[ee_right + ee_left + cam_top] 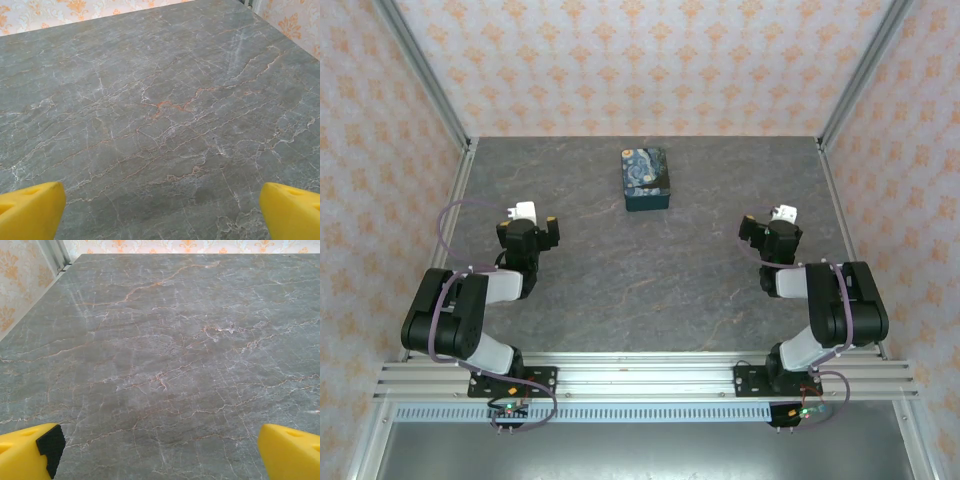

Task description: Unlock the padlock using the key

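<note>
1. A grey worktop [620, 280] is seen, made to look like stone.
2. It is crossed all over by thin white and orange lines.
3. Its left and right sides are lined by metal rails.
4. One small dark-blue box [645, 178] with a swirly starry print is laid flat on the worktop.
5. The box is set near the back edge, about halfway between the two sides and well apart from both.

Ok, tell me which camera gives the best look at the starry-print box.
The top external view: the dark-blue box lies whole and unobstructed at the far middle of the table, printed lid up. Each wrist view looks across marbled tabletop ahead of its arm.
</note>
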Available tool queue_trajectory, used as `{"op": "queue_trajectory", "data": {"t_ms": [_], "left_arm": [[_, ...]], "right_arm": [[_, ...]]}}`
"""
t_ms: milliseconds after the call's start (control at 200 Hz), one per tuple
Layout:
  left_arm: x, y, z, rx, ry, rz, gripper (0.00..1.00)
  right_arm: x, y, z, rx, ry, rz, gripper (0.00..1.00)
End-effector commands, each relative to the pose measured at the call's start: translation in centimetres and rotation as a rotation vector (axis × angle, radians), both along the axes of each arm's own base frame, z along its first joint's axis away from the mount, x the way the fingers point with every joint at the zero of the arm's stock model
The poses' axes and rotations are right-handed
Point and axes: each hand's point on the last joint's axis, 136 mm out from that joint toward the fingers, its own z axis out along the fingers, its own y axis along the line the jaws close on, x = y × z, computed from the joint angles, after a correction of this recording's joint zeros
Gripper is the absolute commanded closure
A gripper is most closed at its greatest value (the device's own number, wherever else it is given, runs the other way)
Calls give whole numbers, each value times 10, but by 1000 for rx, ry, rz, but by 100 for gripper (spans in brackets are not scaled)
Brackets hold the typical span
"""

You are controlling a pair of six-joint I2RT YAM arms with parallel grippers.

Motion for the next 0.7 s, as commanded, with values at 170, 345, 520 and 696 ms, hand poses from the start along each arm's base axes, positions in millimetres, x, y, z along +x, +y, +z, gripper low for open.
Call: {"op": "queue_trajectory", "data": {"t_ms": [170, 345, 520, 696], "left_arm": [[3, 3, 6, 5, -27, 4, 0], [3, 3, 5, 5, -26, 1, 0], [3, 3, 5, 4, -24, 3, 0], [8, -5, 10, 3, -7, -46, 0]], "right_arm": [[2, 2, 9, -5, -26, 17, 1], [2, 2, 10, -5, -27, 15, 1], [3, -2, 8, -1, -21, -4, 1], [2, -5, 15, 6, -49, -19, 1]]}}
